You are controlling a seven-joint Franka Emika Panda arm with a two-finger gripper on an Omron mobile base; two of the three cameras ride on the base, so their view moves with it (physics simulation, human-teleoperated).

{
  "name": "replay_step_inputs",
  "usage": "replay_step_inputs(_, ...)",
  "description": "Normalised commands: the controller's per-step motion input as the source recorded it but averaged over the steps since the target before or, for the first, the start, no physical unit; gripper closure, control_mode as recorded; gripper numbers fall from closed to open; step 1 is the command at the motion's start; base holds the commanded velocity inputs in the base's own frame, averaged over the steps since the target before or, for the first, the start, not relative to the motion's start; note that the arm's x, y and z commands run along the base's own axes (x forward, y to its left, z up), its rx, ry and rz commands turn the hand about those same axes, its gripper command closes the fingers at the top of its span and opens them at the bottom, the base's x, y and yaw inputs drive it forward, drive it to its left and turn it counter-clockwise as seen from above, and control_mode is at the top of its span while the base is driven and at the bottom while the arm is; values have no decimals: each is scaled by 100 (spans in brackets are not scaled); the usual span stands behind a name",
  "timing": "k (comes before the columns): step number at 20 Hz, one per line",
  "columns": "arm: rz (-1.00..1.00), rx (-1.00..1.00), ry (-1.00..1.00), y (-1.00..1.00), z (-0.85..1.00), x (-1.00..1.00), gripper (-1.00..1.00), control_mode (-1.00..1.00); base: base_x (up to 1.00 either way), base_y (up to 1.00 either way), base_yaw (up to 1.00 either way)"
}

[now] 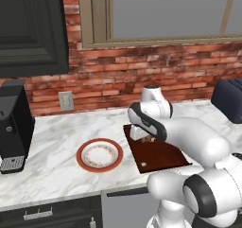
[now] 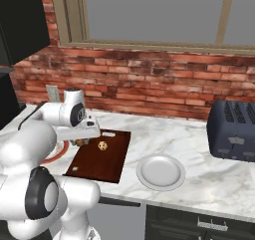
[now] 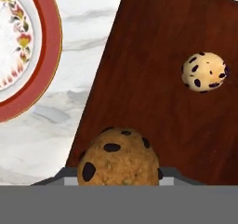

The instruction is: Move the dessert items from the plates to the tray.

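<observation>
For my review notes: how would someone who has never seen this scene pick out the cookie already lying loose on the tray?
Find the marble counter under the window, then the dark wooden tray between the red-rimmed plate and the plain grey plate. The loose cookie lies alone near the tray's middle. It is paler than the browner cookie in the gripper, whose jaws are shut on it.
</observation>
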Motion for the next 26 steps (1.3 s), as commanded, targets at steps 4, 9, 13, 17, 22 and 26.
replay_step_inputs(4, -23, 0, 3, -74, -5, 0, 100, -100, 0, 0, 0)
replay_step_inputs(9, -11, 0, 1, -34, -28, 0, 100, -100, 0, 0, 0)
replay_step_inputs(13, -5, 0, 0, -15, -58, 0, 100, -100, 0, 0, 0)
replay_step_inputs(17, -1, 0, 0, 0, -48, 0, 100, -100, 0, 0, 0)
replay_step_inputs(22, 0, 0, 0, 0, -37, 0, 100, -100, 0, 0, 0)
replay_step_inputs(26, 0, 0, 0, 0, -17, 0, 100, -100, 0, 0, 0)
